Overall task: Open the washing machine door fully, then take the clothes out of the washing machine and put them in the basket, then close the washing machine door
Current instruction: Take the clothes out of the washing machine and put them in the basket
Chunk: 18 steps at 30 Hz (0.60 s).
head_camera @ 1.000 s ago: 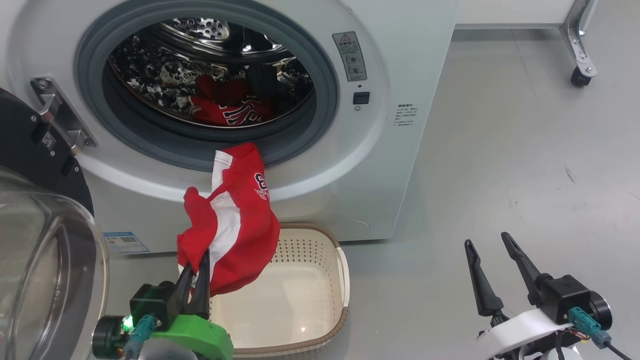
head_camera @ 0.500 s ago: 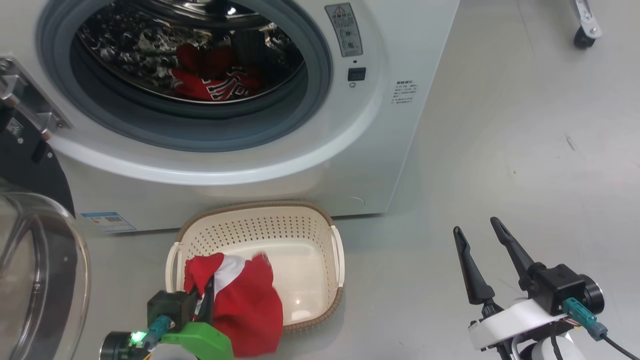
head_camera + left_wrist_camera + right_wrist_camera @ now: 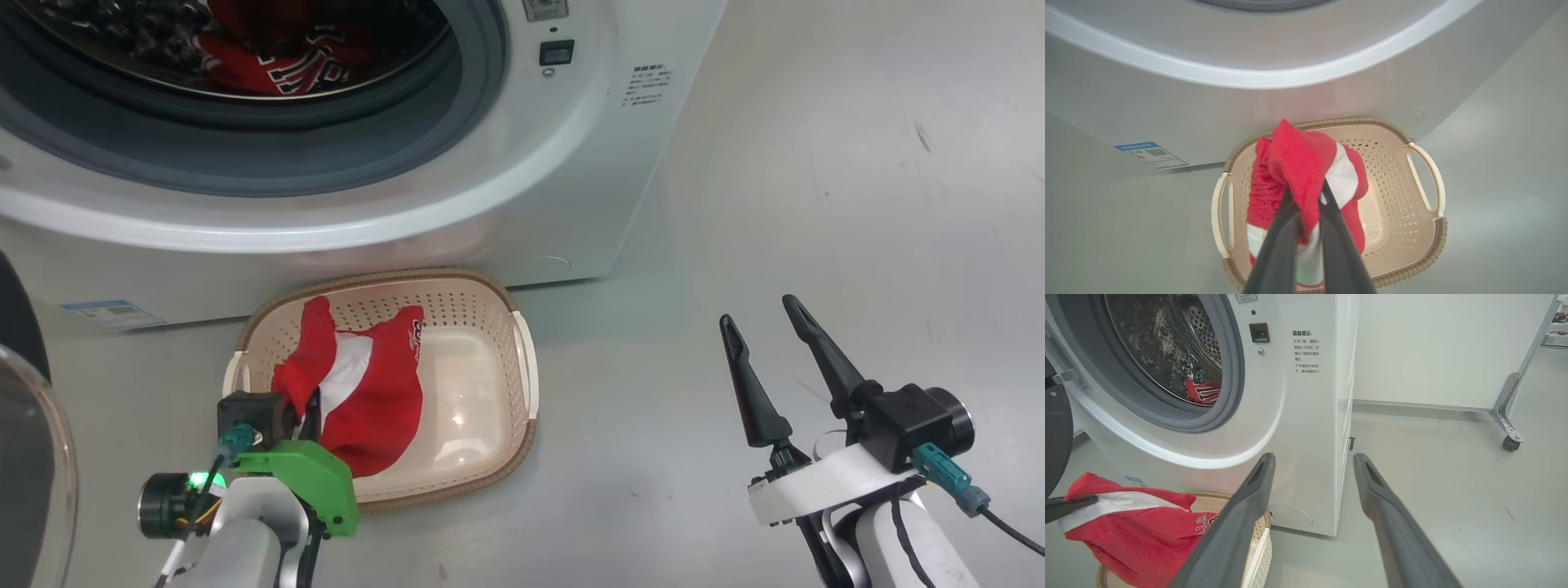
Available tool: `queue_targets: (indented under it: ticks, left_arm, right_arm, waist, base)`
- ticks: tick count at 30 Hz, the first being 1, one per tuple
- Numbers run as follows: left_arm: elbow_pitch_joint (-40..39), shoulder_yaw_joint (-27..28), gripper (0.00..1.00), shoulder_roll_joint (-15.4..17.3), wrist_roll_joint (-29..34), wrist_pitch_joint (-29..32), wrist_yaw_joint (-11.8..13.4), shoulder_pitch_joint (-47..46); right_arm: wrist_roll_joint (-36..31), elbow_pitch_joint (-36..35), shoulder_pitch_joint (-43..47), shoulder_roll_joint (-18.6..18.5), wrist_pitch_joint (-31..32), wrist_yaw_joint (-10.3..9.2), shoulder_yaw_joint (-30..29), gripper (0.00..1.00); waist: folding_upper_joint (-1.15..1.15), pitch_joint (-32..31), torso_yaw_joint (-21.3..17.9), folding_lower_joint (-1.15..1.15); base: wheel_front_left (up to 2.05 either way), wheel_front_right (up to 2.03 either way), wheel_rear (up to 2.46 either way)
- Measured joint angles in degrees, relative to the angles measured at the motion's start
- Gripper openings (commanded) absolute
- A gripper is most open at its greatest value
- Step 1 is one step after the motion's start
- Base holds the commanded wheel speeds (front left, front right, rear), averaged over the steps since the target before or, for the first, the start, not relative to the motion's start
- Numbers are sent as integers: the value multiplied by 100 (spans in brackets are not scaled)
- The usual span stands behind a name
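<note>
The left arm reaches forward and down; the left claw is pinched tight on a red garment; the garment drapes into the basket, its length running from the claw toward the washing machine just behind; the right claw hangs wide open over the floor, fingers pointing ahead; more red cloth lies in the drum.

We find the round opening of the washing machine unblocked at the upper left of the head view, its door crowding the left edge, the basket just before the machine's front with a red garment filling its left half, and bare floor wide open on the right.
</note>
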Motion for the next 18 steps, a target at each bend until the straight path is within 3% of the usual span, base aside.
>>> queue_targets:
  ticks: [9, 10, 11, 13, 14, 15, 18]
  left_arm:
    - [961, 169, 0, -14, -153, 292, 25, -616]
    - [1046, 185, 11, -16, -197, 299, 25, -684]
    - [1124, 200, 11, -18, -252, 316, 25, -754]
    - [1269, 246, 49, -22, -344, 342, 25, -884]
    - [1327, 253, 89, -22, -370, 342, 25, -937]
    - [1405, 235, 100, -22, -367, 341, 24, -999]
    - [1551, 221, 100, -34, -361, 269, 14, -1133]
  right_arm:
    - [89, 5, -334, 1, -1, 8, 104, 100]
    - [114, 10, -358, 1, -1, 8, 108, 100]
    - [124, 22, -382, 2, -1, 8, 109, 100]
    - [160, 53, -436, 2, -2, 9, 110, 100]
    - [178, 67, -450, 3, -3, 9, 108, 100]
    - [188, 91, -456, 4, -11, 9, 89, 100]
    - [204, 154, -458, 3, -25, 11, 65, 100]
  waist:
    - [0, 476, -353, 0]
    - [0, 522, -395, 0]
    - [0, 565, -434, 0]
    - [0, 644, -513, 0]
    - [0, 678, -549, 0]
    - [0, 712, -582, 0]
    - [0, 786, -651, 0]
  base:
    - [0, 0, 0]
    - [0, 0, 0]
    - [0, 0, 0]
    - [0, 0, 0]
    - [0, 0, 0]
    - [0, 0, 0]
    - [0, 0, 0]
